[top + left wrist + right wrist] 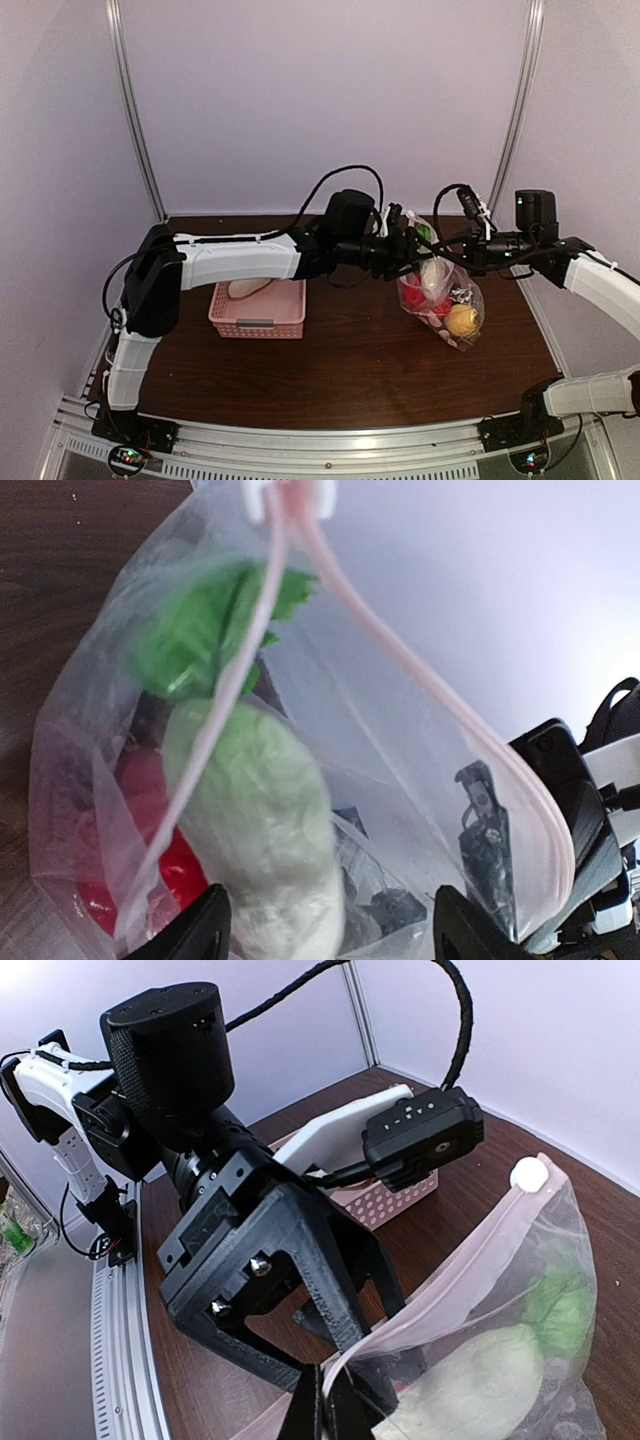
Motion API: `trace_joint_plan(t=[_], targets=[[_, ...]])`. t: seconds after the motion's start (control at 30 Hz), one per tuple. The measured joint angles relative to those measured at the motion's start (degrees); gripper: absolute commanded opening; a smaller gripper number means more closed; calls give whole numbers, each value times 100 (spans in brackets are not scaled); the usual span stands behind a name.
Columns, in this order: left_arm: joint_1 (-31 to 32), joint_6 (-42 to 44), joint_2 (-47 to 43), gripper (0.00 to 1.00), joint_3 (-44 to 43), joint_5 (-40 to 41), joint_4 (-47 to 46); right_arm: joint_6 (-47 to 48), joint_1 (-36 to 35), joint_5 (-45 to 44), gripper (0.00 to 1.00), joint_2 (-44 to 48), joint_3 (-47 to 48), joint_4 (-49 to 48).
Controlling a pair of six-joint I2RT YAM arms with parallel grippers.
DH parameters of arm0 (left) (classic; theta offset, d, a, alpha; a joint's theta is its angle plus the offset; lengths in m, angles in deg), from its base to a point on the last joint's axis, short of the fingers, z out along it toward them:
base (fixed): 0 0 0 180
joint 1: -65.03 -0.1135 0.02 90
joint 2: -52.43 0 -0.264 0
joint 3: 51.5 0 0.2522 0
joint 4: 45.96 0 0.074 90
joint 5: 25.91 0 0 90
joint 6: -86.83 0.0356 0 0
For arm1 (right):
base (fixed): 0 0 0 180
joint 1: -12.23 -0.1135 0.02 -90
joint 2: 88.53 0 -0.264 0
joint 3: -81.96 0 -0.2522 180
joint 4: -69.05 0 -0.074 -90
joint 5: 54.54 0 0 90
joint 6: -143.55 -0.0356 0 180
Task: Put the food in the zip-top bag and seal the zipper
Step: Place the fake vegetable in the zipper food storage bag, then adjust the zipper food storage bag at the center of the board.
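Item: zip-top bag (474,298), transparent, at about 3 o'clock of the table (350,370) centre, its mouth lifted between the two arms and its base low over the wood; whether it bears on the table cannot be told. Contents: food, namely a whitish-and-green piece (270,820) uppermost, a red piece (150,810) beside and below it, and a yellow piece (462,320) at the bag's 5 o'clock corner in the top view. Closure: zipper (415,670), unsealed, its two strips parted into a wide loop, with a white slider (529,1174) at the far end. Right gripper (322,1405): fingers pressed together, pinching the zipper strip at its near end. Left gripper (335,930): fingers spread wide at the mouth, clamping nothing. Nearby: pink basket (258,322) at 9 o'clock, well apart from the bag, with a pale object (248,288) inside, kind not discernible. Hazards, as judged: (1) the bag appears to hang from one thin pinch, so the weight of the food could drag the strip out of the right fingers, and the bag would slump open and spill pieces. (2) The whitish-and-green piece rides high near the strips, and closing over it would jam the seal. (3) The spread left fingers sit close to slack film and could snag or bunch it on closing, missing the strip. (4) If the pale object is food, sealing now would leave it out.
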Motion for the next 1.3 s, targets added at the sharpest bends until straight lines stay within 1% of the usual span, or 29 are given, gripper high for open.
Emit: trace_joint_plan(t=[0.23,0.33,0.47,0.53,0.7,0.77,0.83,0.97,1.13,1.3], targets=[[0,179,-151,71,-9,-17,201,0,42,61,0,61,66,-26],[-7,264,-186,69,-9,-44,229,0,87,66,0,61,83,-26],[-17,535,-286,60,-4,-138,341,2,190,59,0,63,98,-15],[-9,728,-479,53,66,-114,457,4,225,37,0,63,98,15],[39,1296,-1432,40,420,442,1019,13,236,-26,0,63,98,39],[50,1458,-1652,40,420,728,1189,15,238,-33,0,63,98,39],[48,1563,-1716,42,415,946,1333,15,238,-33,0,61,98,39],[48,1663,-1486,45,413,1314,1808,2,240,-33,0,61,96,33],[48,1683,-944,44,376,1340,2218,0,240,-33,0,61,79,15],[48,1674,-619,43,363,1130,2273,2,240,-33,0,61,63,11]])
